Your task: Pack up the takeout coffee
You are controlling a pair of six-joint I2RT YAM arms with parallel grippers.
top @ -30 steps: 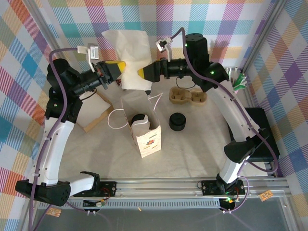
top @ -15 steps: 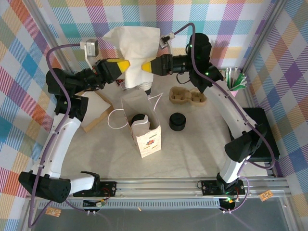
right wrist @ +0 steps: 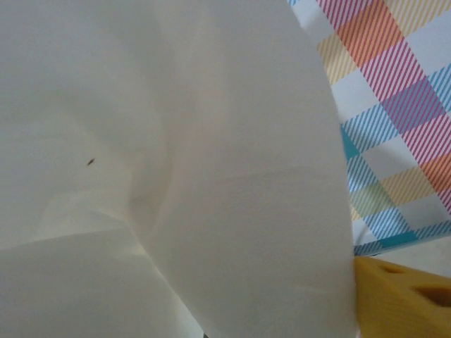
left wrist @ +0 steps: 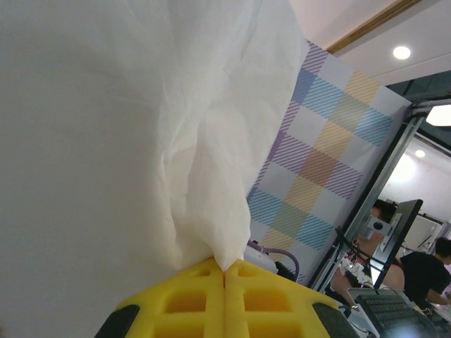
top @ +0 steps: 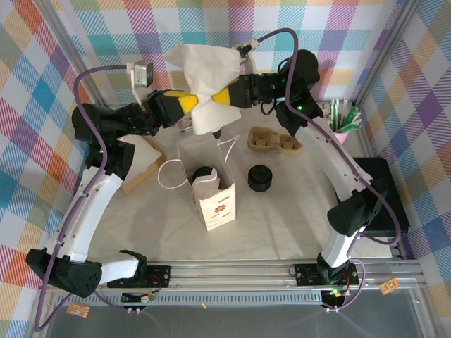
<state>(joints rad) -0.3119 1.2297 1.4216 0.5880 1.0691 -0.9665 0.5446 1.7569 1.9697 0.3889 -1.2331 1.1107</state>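
A white paper sheet (top: 209,74) hung in the air over the far edge of the worktop (top: 282,225), stretched between the two arms and covering what stood beneath it there. The left gripper (top: 186,104) had its yellow fingers (left wrist: 184,303) pressed together, pinching a gathered corner of the sheet. The right gripper (top: 220,96) met the sheet's other side; one yellow finger (right wrist: 402,296) showed beside the paper, but that hand was still open, not yet gripping.

Near the middle of the worktop stood an open paper bag (top: 215,201), upright, its white cord handles (top: 169,173) flopped outward. The takeout coffee (top: 204,172) sat inside the bag; its round black lid showed through the mouth, while the bag hid its wall.

Just right of the bag stood a squat black stack of lids (top: 259,177). Beyond that, toward the far edge, lay a brown pulp cup carrier (top: 275,141). A brown cardboard box (top: 141,163) lay at the left edge, and a pink holder of stirrers (top: 344,121) stood at the far right corner.

The bag's front bore a small coloured label (top: 220,208), too small to read.
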